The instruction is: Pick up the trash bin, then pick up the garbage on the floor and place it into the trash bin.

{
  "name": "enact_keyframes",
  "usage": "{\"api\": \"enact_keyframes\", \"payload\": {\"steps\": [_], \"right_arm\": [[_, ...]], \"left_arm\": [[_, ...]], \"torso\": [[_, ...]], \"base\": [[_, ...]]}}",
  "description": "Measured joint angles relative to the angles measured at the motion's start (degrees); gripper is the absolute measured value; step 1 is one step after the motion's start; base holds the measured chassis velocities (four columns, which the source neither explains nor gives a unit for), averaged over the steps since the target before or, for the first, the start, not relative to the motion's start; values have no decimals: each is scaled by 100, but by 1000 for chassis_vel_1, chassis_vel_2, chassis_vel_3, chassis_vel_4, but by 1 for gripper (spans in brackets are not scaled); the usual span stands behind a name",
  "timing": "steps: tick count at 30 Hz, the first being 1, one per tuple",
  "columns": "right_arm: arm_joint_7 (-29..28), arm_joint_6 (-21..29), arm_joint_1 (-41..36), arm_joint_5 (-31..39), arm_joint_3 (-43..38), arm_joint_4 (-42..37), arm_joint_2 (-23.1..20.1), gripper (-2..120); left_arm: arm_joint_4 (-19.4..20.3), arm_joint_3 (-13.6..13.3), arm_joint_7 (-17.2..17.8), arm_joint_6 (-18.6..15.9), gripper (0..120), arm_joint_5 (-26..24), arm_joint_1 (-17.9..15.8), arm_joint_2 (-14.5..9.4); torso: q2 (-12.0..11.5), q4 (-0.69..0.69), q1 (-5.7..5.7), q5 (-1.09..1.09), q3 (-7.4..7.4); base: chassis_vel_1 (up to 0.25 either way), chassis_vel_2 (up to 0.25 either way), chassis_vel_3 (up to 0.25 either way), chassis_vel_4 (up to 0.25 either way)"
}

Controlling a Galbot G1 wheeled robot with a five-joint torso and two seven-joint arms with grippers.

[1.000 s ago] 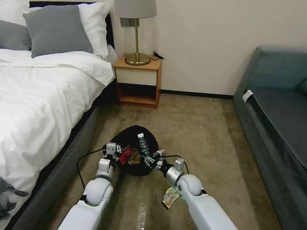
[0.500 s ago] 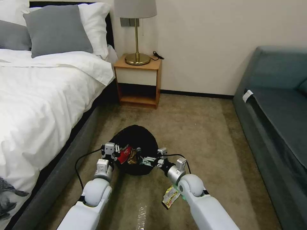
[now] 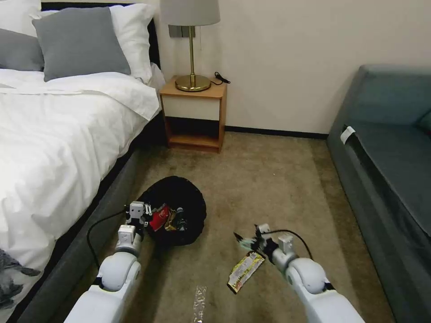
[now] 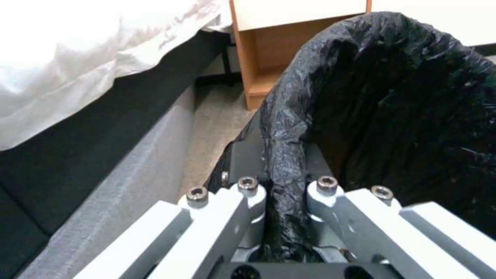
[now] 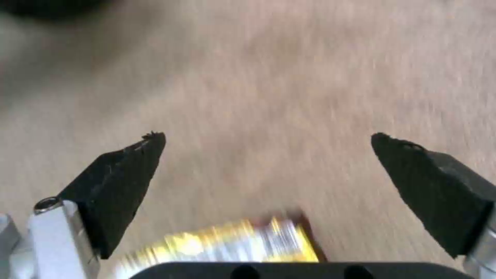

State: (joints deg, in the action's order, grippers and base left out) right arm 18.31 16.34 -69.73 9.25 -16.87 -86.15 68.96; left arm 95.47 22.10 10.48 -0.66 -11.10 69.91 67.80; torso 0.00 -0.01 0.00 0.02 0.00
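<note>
At the far left stood the bed (image 3: 54, 148) with white sheets and grey pillows, its grey base (image 4: 119, 186) running beside the carpet (image 3: 269, 188). Next to it, the left gripper (image 3: 142, 218) was clamped on the rim of the trash bin (image 3: 177, 197), with the black bag (image 4: 393, 97) squeezed between its two fingers (image 4: 248, 201) (the wrist view showed the pinched fold clearly). The bin hung tilted toward the robot, close to the bed base, and inside it lay a red-and-white packet (image 3: 159, 217), a brown paper piece (image 3: 170, 223) and a small clear bottle (image 3: 180, 217). Behind the bin, against the wall, stood a wooden nightstand (image 3: 195, 114) carrying a brass lamp (image 3: 192, 49). Further right, the yellow-black snack wrapper (image 3: 245, 271) lay flat on the carpet, well apart from the bin. The right gripper (image 3: 249, 240) was low over the carpet just beside the wrapper's far end, its black fingertips (image 5: 124, 170) spread wide and holding nothing. At the far right stood a dark teal sofa (image 3: 390, 157).
</note>
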Motion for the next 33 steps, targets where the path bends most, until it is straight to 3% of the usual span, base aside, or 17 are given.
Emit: {"api": "enact_keyframes", "payload": {"steps": [9,33], "right_arm": [[444,-125,105,-652,21,528,59,100],[783,-335,795,-1199,79,1887,354,100]], "left_arm": [[1,11,-12,13,4,15,93,19],[-27,-57,-34,-23,4,-9,19,-74]], "torso": [[0,1,0,0,0],[0,1,0,-2,1]], "base": [[0,0,0,0],[0,0,0,0]]}}
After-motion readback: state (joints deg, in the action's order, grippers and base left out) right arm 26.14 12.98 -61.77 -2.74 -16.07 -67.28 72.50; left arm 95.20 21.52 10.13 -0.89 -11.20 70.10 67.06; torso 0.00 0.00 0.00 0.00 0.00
